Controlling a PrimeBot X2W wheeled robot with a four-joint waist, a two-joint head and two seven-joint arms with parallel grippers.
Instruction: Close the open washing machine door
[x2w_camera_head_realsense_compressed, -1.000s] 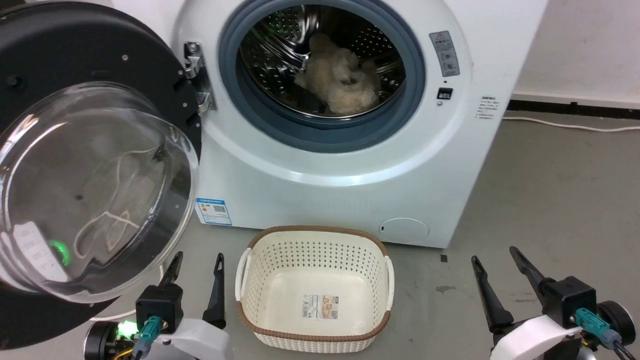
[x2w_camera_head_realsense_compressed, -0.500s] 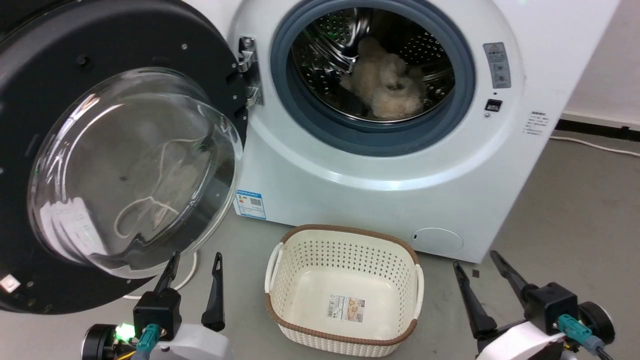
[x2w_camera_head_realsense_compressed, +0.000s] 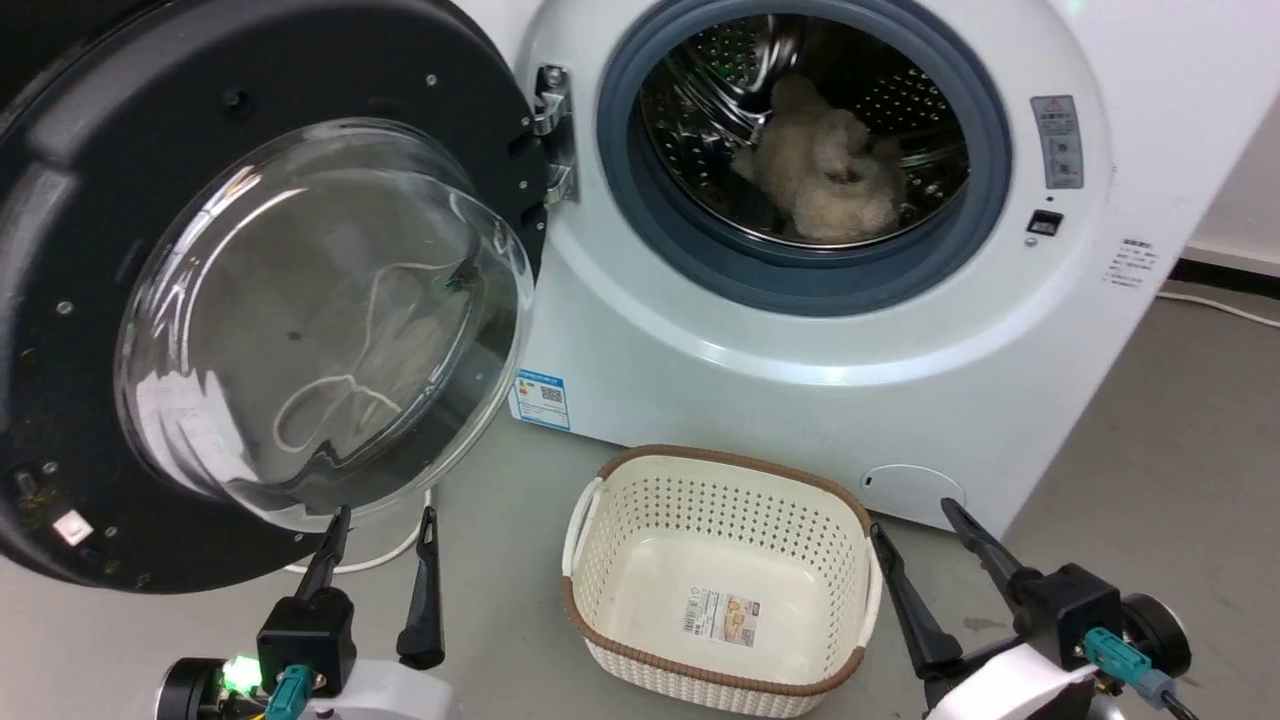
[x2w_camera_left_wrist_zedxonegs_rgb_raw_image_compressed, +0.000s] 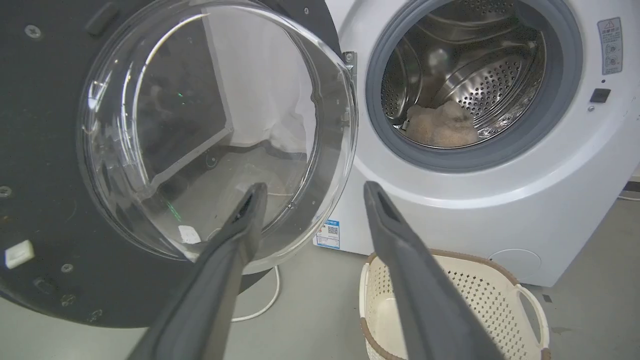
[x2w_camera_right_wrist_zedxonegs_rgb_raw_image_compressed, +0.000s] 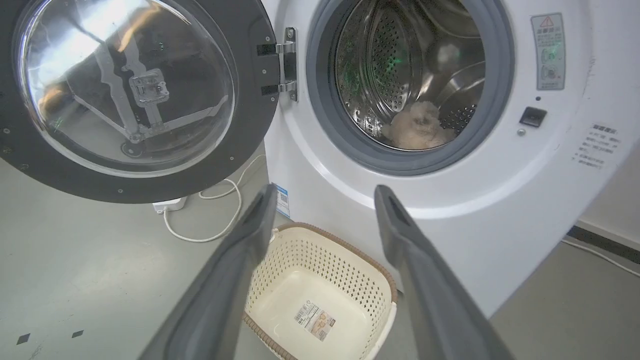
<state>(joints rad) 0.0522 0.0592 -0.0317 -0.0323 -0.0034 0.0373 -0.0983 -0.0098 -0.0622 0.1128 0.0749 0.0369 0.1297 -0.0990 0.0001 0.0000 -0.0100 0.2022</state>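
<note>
Plainly, the washing machine door (x2w_camera_head_realsense_compressed: 300, 300) stood swung wide open to the left of the white washer (x2w_camera_head_realsense_compressed: 760, 370). It hung from a metal hinge (x2w_camera_head_realsense_compressed: 553, 135) at the left edge of the drum opening. Its inner face was turned toward the robot, with the clear glass bowl bulging out of the black rim. The lower edge of the rim hung above the grey floor (x2w_camera_head_realsense_compressed: 1150, 420), and a white cable (x2w_camera_head_realsense_compressed: 390, 550) curled on the floor beneath it.

Right of the hinge, the grey rubber gasket (x2w_camera_head_realsense_compressed: 800, 290) ringed the open mouth of the perforated steel drum (x2w_camera_head_realsense_compressed: 890, 95). A fluffy beige item (x2w_camera_head_realsense_compressed: 825, 180) lay inside the drum. A small dark latch slot (x2w_camera_head_realsense_compressed: 1043, 222) sat on the washer's front panel to the right of the opening.

On the floor in front of the washer stood a cream perforated basket (x2w_camera_head_realsense_compressed: 700, 520) with a brown rim, and a label lay flat on its bottom.

The left gripper (x2w_camera_head_realsense_compressed: 385, 512) sat low at the left, just under the door's lower edge. Its two dark fingers were spread apart and held nothing. In the left wrist view one fingertip overlapped the bottom of the glass bowl, but I could not tell whether it touched. The right gripper (x2w_camera_head_realsense_compressed: 912, 516) sat low at the right, beside the basket's right handle. Its fingers were likewise spread and it gripped nothing, well apart from the door.
</note>
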